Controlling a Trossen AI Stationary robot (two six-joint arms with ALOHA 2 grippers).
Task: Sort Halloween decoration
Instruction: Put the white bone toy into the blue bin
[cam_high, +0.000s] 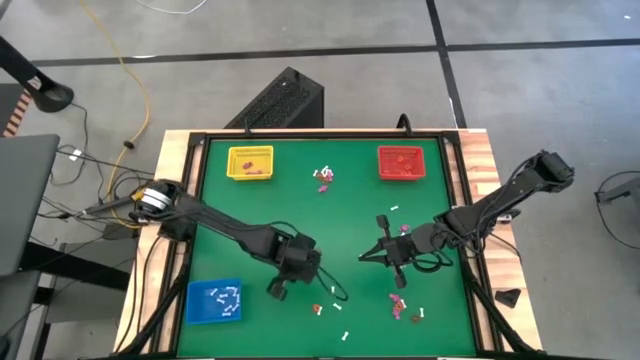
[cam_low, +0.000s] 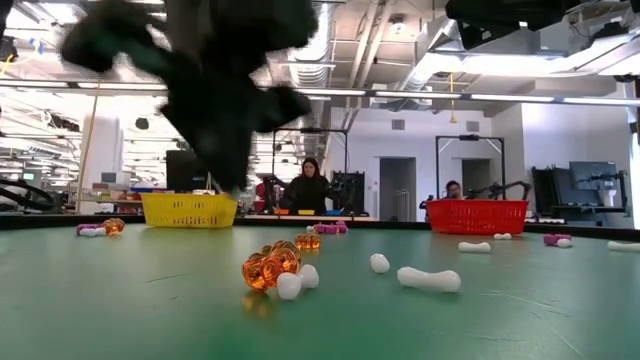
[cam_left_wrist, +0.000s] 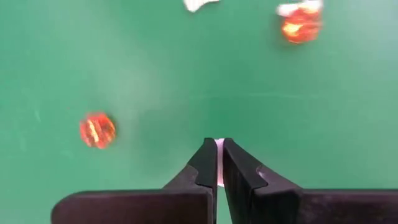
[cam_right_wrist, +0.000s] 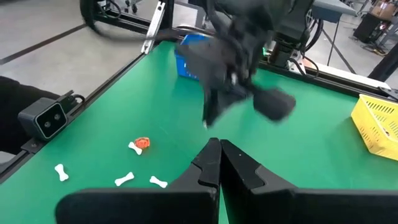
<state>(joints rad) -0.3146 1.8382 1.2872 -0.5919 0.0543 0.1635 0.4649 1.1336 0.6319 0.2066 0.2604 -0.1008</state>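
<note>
Jaws of the left gripper (cam_left_wrist: 217, 163) are pressed together on a tiny white piece (cam_left_wrist: 219, 147), a sliver of it showing between the tips — the gripper hangs over the green table (cam_high: 300, 200) near its front middle. Right gripper (cam_right_wrist: 219, 163) has its jaws together with nothing visible between them, held above the mat to the right of centre, pointing toward the left arm.

Trays, three: yellow tray (cam_high: 250, 162) at the far left, red tray (cam_high: 402, 162) at the far right, blue tray (cam_high: 214, 301) at the near left corner with several white pieces inside; exact count cannot be told.

Left wrist view, loose on the mat: two orange trinkets (cam_left_wrist: 97, 130) well apart, one of them touching a white piece; one more white piece at the edge.

Right wrist view: three white bones (cam_right_wrist: 127, 179) near the table's front edge, plus one orange trinket (cam_right_wrist: 142, 143) with a white piece touching it.

Low view: a cluster of orange beads (cam_low: 269, 266) against two white balls, one white bone (cam_low: 429, 278) just beside.

High view: a small mixed clump (cam_high: 323, 178) between the yellow and red trays — another purple-pink group (cam_high: 400, 303) near the front right.
</note>
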